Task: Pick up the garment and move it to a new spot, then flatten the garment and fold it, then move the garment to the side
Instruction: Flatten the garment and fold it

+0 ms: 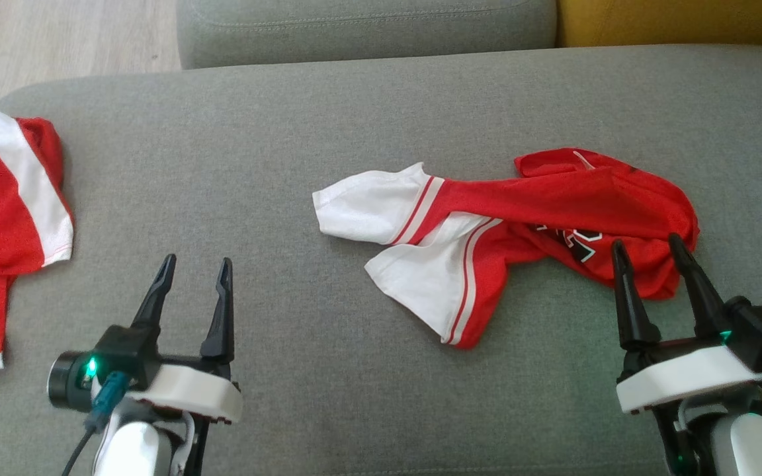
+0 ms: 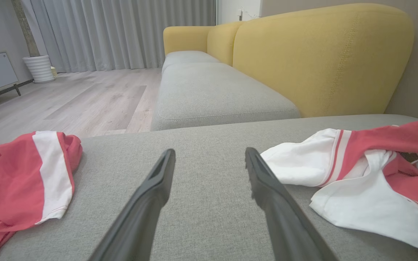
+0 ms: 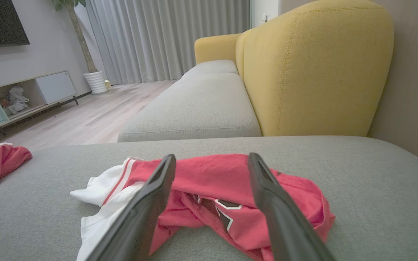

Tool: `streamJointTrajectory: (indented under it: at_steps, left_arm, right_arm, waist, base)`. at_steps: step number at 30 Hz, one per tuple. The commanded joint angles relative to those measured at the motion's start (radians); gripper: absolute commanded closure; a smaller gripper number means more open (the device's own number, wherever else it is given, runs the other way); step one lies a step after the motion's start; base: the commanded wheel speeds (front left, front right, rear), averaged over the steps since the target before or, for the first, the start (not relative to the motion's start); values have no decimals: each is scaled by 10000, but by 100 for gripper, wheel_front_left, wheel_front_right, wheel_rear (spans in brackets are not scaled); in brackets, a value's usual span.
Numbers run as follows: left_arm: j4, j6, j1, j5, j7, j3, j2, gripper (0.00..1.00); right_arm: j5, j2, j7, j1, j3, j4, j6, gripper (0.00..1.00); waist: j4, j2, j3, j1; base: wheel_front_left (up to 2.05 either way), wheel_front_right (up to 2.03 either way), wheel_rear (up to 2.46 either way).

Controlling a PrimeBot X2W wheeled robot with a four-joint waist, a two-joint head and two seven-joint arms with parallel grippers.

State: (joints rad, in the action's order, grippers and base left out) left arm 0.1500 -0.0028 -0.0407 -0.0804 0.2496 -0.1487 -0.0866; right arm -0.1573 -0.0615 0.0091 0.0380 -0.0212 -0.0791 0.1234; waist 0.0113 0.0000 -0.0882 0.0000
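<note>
Jersey (image 1: 520, 211), red with white sleeves and crumpled, lies on the grey sofa cushion (image 1: 288, 119) right of centre in my head view, sleeves pointing left. My right tool (image 1: 645, 244) has its fingers spread and empty at the jersey's near right edge, tips over the red cloth; I cannot tell whether they touch it. My left tool (image 1: 197, 264) is also spread and empty over bare cushion, between the jersey and a second red-and-white garment (image 1: 4, 198) at the cushion's left end.
</note>
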Motion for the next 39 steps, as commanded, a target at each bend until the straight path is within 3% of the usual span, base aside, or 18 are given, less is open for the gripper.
streamJointTrajectory:
  at_steps: [1,12,24,30,39]
  left_arm:
    - [-318,57,-229,12,122,301,-150,0]
    - [-324,86,-300,-39,122,248,-180,0]
    - [206,-377,-1746,-322,-220,-216,-57,0]
    - [1719,-729,-3777,-540,-725,-849,167,0]
    - [5545,-1085,-6176,-1013,-981,-1642,314,0]
  right_arm:
    - [-57,-18,6,-228,-230,-328,73,0]
    - [-93,14,2,-286,-204,-231,73,0]
    - [-65,29,-4,-572,-99,-371,73,0]
    - [-71,47,-68,-982,-105,-421,73,0]
    - [-237,86,-287,-1437,-251,-105,73,0]
  waist:
    - [3,0,-9,0]
    - [-18,0,-90,0]
    - [-108,0,-763,0]
    - [-341,0,-1533,0]
    - [-834,0,-2160,0]
  base:
    - [0,0,0]
    - [0,0,0]
    - [0,0,0]
    - [0,0,0]
    - [0,0,0]
